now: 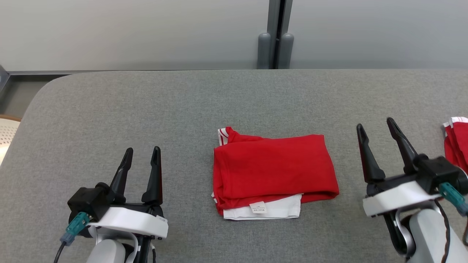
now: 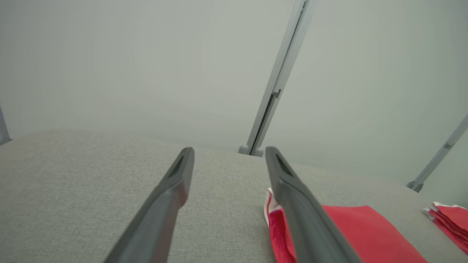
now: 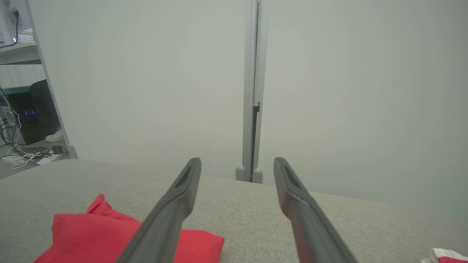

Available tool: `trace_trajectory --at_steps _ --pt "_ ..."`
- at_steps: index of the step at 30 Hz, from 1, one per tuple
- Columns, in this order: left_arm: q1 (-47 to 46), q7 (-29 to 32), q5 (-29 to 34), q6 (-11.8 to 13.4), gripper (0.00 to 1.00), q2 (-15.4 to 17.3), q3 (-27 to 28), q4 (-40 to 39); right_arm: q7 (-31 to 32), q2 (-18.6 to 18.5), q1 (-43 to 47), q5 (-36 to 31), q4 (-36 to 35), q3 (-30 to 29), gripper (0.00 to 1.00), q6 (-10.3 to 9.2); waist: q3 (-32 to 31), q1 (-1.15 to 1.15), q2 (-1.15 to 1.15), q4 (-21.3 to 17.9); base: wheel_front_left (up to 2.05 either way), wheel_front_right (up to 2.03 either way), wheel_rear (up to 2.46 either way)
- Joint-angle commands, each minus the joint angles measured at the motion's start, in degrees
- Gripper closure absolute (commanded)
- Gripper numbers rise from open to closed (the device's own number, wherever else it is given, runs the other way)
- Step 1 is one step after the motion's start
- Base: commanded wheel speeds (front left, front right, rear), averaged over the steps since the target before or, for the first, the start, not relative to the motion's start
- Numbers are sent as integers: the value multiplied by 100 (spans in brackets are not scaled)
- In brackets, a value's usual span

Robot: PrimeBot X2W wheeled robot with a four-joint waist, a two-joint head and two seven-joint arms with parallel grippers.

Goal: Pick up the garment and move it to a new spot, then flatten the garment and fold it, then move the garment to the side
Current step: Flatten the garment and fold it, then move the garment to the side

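A red garment (image 1: 272, 168) with white trim lies folded into a neat rectangle at the middle of the grey table (image 1: 146, 109); a white layer with a label sticks out at its near edge. My left gripper (image 1: 142, 155) hovers open to the garment's left, well apart from it. My right gripper (image 1: 376, 126) stands open to its right, also apart. In the left wrist view the garment (image 2: 351, 230) lies to the right of my open fingers (image 2: 172, 190). The right wrist view has the garment (image 3: 91, 230) at lower left, beside the open fingers (image 3: 182, 190).
Another red and white cloth (image 1: 457, 142) lies at the table's right edge, close behind my right wrist; it also shows as cloth (image 2: 448, 219) far right in the left wrist view. Pale partition panels with a grey post (image 1: 276, 34) stand behind the table.
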Motion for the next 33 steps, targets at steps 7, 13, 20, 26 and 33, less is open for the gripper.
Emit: trace_trajectory --at_steps 7,13,20,26,33 --pt "181 3 283 229 0 19 -48 -174 -4 381 783 -301 -521 -677 0 -1 -16 0 0 -109 0 0 0" --pt "277 3 351 345 0 24 -147 -231 -4 486 927 -398 -585 -744 0 -1 -12 0 0 -131 0 0 0" --pt "267 3 541 378 0 24 -195 -268 -4 479 829 -418 -490 -737 0 -1 14 0 0 -87 0 0 0" --pt "156 3 534 333 0 23 -268 -235 -4 465 698 -265 -159 -633 0 -1 151 0 0 43 0 0 0" --pt "83 3 354 286 0 24 -547 -104 322 491 492 88 620 -585 0 -1 351 0 0 360 0 0 0"
